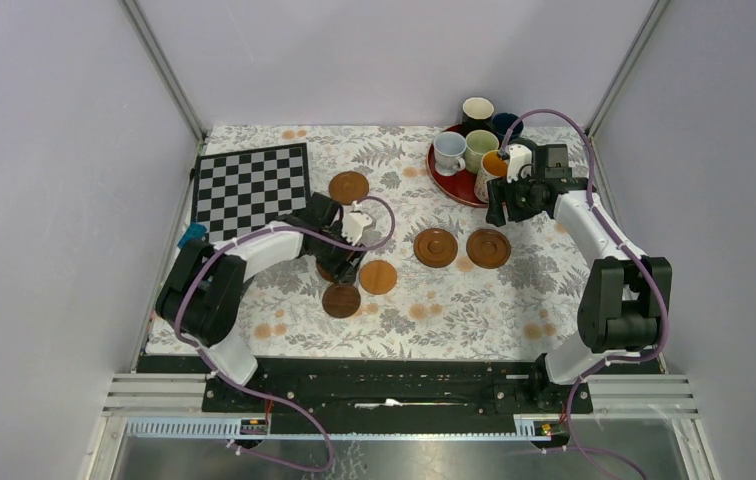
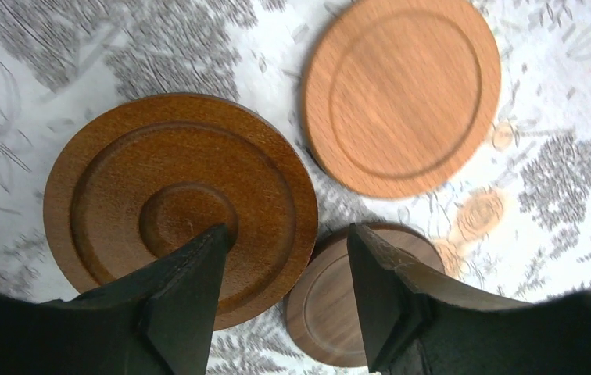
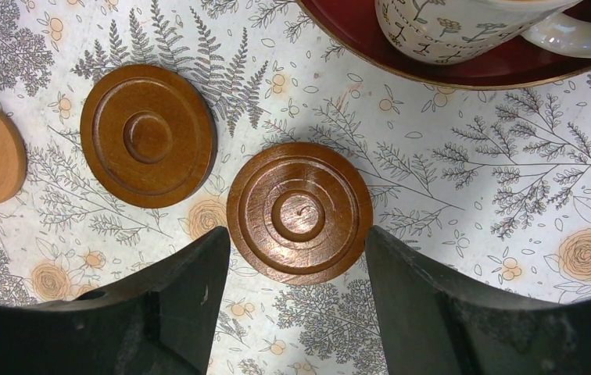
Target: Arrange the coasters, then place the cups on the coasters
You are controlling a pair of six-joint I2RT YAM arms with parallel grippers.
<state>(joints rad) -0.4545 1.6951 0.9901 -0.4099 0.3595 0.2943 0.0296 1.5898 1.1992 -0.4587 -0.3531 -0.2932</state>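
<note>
Floral worktop [image 1: 454, 320], coaster-arranging underway: left gripper [image 2: 284, 234], jaws part-open, empty, straddles the rim of 1 dark coaster [image 2: 179, 187] near the middle; right gripper [image 3: 296, 230] hovers open. Next: pinch, lift. Cups [image 1: 480, 148] wait on far-right tray [image 1: 451, 190].

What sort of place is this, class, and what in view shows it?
Probably a robotics lab test cell: a left arm and right arm bolted to a rail, metal framing round the table, staged props like a chessboard and red tray of mugs.

Six coasters [image 1: 435, 247] — five cups [image 1: 449, 152], perhaps six.
</note>
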